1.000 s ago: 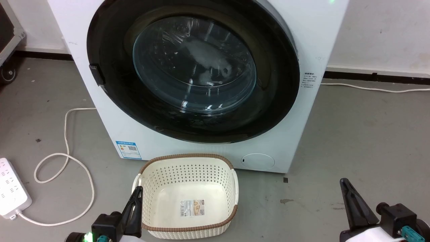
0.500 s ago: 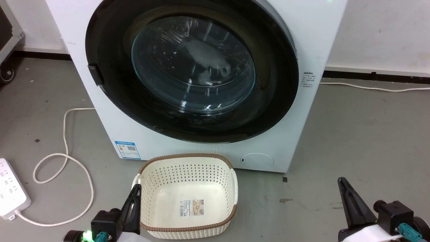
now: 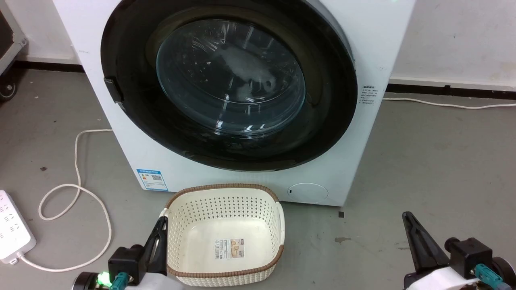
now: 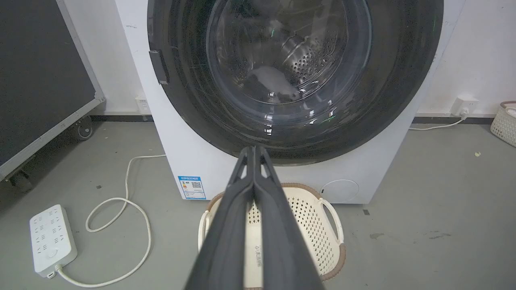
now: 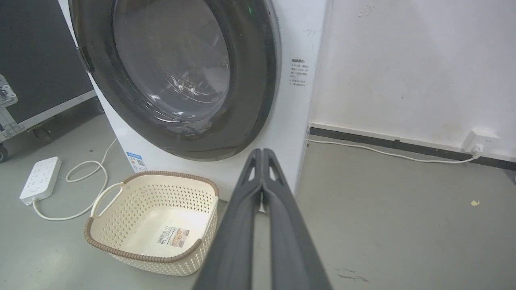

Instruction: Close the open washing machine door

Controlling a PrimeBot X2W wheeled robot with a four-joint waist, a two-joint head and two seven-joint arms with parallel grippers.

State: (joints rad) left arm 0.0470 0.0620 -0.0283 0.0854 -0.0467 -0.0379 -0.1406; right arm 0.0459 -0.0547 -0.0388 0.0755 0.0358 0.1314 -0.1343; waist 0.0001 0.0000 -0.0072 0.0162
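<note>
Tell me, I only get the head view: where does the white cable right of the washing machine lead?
Observer: The cable ends at a plug in a socket low on the wall.
Operator: Anything else over there?
Observer: A second basket, cut off at the right edge of the left wrist view, beside that wall.
Operator: Are the claws open?
Observer: No. The wrist views show the left gripper and right gripper shut tight, holding nothing.
</note>
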